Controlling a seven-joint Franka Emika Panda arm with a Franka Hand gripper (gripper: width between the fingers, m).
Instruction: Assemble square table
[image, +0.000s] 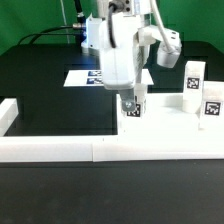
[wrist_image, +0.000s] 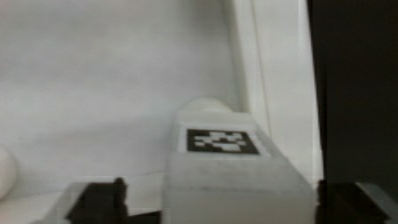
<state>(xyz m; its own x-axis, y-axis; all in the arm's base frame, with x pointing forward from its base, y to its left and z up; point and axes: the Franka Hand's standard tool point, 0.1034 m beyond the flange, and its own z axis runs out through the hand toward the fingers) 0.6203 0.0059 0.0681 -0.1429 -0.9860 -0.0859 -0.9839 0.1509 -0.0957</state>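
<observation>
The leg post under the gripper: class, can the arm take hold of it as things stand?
Probably yes. The gripper stands open with a finger on each side of the leg post, and nothing lies between them.

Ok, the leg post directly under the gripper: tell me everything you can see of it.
The leg post is a small white block, plastic by the look, with a black-and-white tag on a side face in the wrist view. It stands upright on the white tabletop, near the border wall. The gripper hangs right over it, jaws open on either side; neither finger visibly presses it. Its base is hidden.
</observation>
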